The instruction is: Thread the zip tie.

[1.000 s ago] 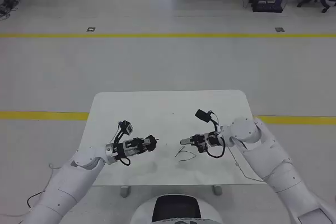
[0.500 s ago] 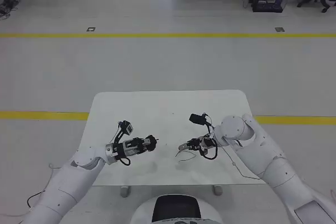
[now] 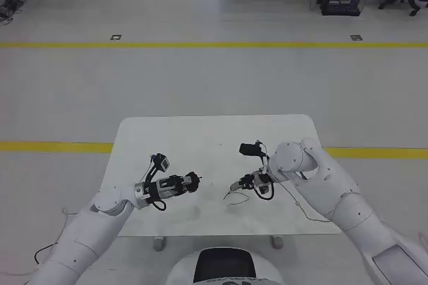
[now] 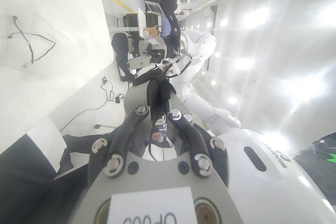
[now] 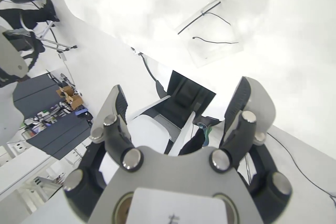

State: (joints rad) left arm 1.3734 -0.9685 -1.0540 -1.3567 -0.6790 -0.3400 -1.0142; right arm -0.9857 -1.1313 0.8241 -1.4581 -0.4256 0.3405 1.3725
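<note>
Jaws on left gripper (image 4: 157, 82) are closed, tips pressed together; can't tell whether anything thin is pinched between them. Jaws on right gripper (image 5: 181, 100) stand wide open, nothing between the pads.

Left arm: comes up from near-left corner of the bench (image 3: 214, 132), forearm angled in twd the middle. Wrist roughly level, left gripper (image 3: 195, 178) pointing across at the other arm and held over the near half of the bench.

Right arm: elbow bent, forearm coming in from the right side, wrist rolled over and tipped down. Right gripper (image 3: 233, 187) points back twd the left one; the two are near each other but apart.

Zip ties (image 5: 199, 17): thin black strips, more than one, lying loose and crossed on a clear sheet (image 5: 225, 51) flat on the bench, near the front edge. One runs straight, the others curl. Seen from above, the zip ties (image 3: 235, 197) sit just beside and below the right gripper tips, between the two arms but closer to the right. Right wrist view shows them beyond the open pads, not touched.

Left wrist view has the same zip ties (image 4: 31, 43) on the sheet (image 4: 60, 33), well off to one side of the closed tips.
</note>
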